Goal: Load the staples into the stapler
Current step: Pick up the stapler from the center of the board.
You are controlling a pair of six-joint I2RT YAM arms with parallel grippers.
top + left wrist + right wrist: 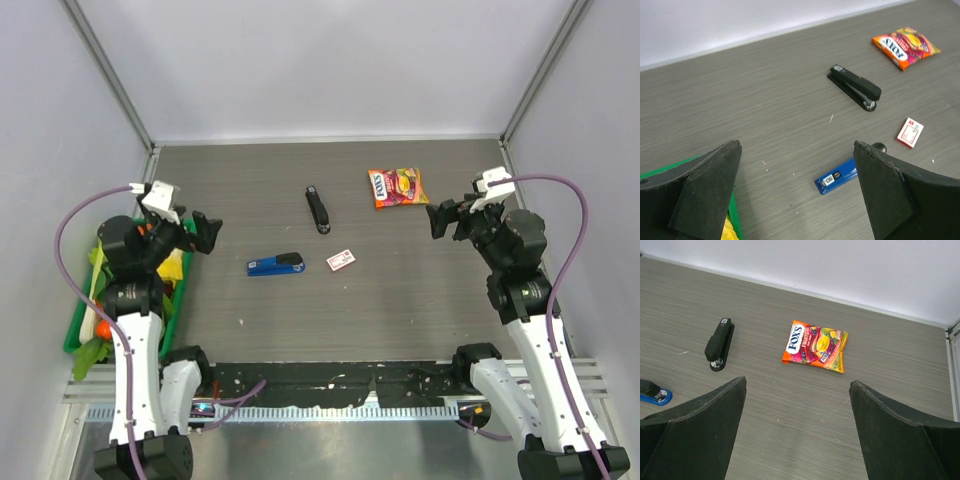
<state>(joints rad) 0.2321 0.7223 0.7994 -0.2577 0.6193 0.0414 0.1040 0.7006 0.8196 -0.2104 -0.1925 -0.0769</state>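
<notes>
Where the stapler lies: slim all-black stapler (317, 209) with a glossy top arm, flat on the table (400, 320), back-centre, shut, long axis roughly front-to-back; nothing touches it.
Staples box: staples box (340, 260), a small flat white-and-red cardboard rectangle, lies flat mid-table, nearer the arms than the stapler; the strips themselves are not visible.
Left gripper: left gripper (796, 150) is raised over the left side of the table, its 2 blocky matte-black fingers (705, 190) spread wide with nothing between them; well apart from the stapler.
Right gripper: right gripper (797, 385) is raised over the right side, its 2 wedge-shaped black fingers (890, 430) spread wide, holding nothing.
Blue stapler: blue stapler (276, 264), blue body with a black top, flat, just left of the staples box.
Snack bag: orange snack bag (397, 186), a glossy crinkled pouch with fruit print, flat, back-right, well right of the stapler.
Table surface: dark grey, matte, fine wood-grain lines.
Green bin: green bin (75, 330), plastic, at the left edge beside the left arm; colourful contents, unclear.
</notes>
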